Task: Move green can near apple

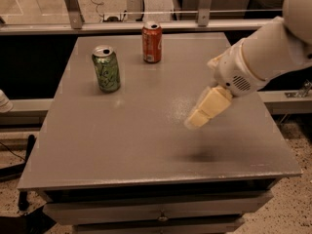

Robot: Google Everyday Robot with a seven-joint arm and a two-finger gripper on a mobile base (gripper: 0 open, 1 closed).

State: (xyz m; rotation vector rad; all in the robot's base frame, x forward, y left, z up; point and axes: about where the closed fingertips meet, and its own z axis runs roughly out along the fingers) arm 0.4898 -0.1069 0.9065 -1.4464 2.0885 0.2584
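We see the green can (106, 68) upright on the far left part of the grey table (117, 145), its silver top opened and pale script across its body. Nothing touches it. Just to its right and a little farther back stands an orange-red can (152, 42), also upright, close to the table's far edge; the two cans are near each other but apart.

Well to the right of the green can, the gripper (199, 118) hangs above the middle right of the table, pointing down and to the left. It holds nothing, and it is wide open. A soft dark shadow (200, 156) lies on the tabletop nearer to us, below it. The white arm (263, 52) reaches in from the upper right. Beneath the tabletop's near edge we see a drawer front (161, 212).
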